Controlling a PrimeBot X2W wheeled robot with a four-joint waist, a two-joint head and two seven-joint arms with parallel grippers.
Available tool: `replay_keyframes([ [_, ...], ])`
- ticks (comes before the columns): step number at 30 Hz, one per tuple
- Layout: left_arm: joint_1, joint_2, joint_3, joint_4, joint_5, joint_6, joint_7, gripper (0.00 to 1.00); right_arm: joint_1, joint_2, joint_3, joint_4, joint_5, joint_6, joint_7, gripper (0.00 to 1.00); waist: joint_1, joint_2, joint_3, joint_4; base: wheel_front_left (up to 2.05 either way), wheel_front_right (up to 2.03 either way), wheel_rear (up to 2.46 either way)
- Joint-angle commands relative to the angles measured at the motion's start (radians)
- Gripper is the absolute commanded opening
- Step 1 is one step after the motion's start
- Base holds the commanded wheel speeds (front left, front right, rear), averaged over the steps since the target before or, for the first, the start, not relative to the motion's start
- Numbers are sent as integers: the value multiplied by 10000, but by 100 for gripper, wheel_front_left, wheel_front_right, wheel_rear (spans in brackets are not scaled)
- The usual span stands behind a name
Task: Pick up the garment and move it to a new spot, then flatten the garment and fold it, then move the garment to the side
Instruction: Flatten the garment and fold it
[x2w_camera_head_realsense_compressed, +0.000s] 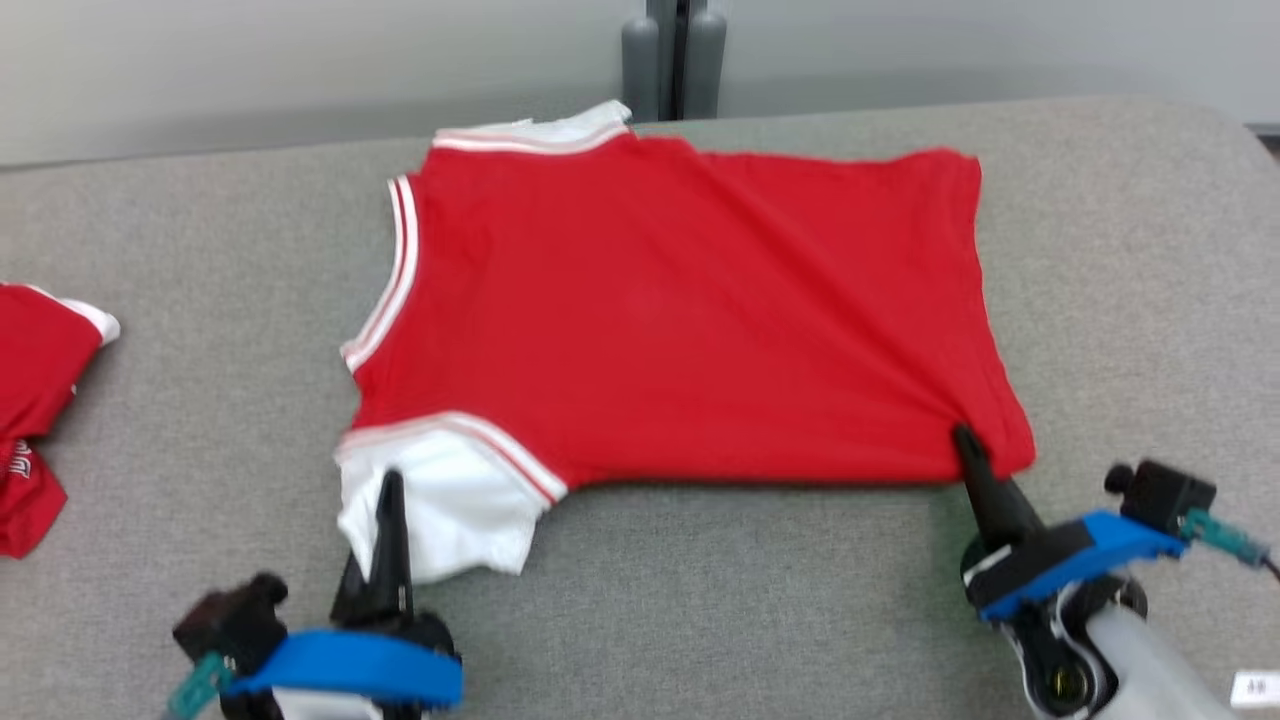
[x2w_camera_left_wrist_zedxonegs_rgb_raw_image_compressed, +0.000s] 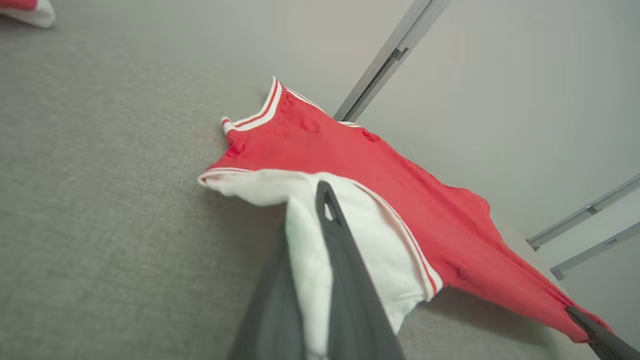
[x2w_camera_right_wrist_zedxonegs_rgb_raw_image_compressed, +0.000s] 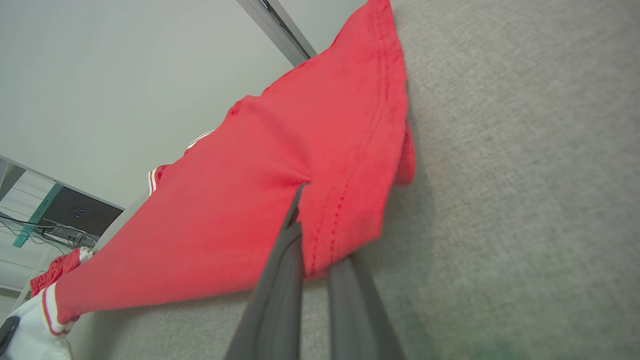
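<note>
A: Starting at the left, we have another red cloth (x2w_camera_head_realsense_compressed: 35, 400) bunched at the edge of the tabletop (x2w_camera_head_realsense_compressed: 200, 250), well apart from our garment (x2w_camera_head_realsense_compressed: 680, 310)

B: Agreed. Next comes our left pincer (x2w_camera_head_realsense_compressed: 390, 485), clenched on the white sleeve (x2w_camera_head_realsense_compressed: 450, 510); the wrist view shows the sleeve squeezed between its fingers

A: The garment itself lies spread across the middle of the tabletop, sleeves to the left and hem to the right, mostly flat with a few slanting creases

B: And at the right, our right pincer (x2w_camera_head_realsense_compressed: 962, 438) is clamped on the near hem corner (x2w_camera_head_realsense_compressed: 1000, 440), where the fabric puckers toward its tip

A: So we judge we are at the flattening step, with both near corners held. What could spoil it?

B: If we pull the two apart unevenly, the sleeve could slip out of the left grip, or the body could skew and crease more

A: And if we lift for a fold, the far edge is free, so it may drag and bunch instead of following

B: We also have only a small bite of hem on the right, so a sharp tug could free it and leave us with a collapsed fold
</note>
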Motion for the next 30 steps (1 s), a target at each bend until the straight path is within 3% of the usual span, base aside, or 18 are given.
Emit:
replay_keyframes([
  [1,555,-52,-14,-199,-34,110,-47,0,603,-93,-85,-201,-67,1,-50,0,4,4,-328,-151,0,0,0],
  [6,1907,43,-174,-819,95,209,-26,0,1916,-372,-270,-685,-252,1,-51,0,4,4,-666,-78,0,0,0],
  [12,2401,118,-267,-1364,-2,312,209,0,2550,-350,-396,-1094,-517,1,306,0,4,4,-594,-137,0,0,0],
  [30,102,716,-603,-979,-66,99,1152,0,1957,195,-1356,-1875,-1007,3,2162,0,4,4,-497,-557,0,0,0],
])
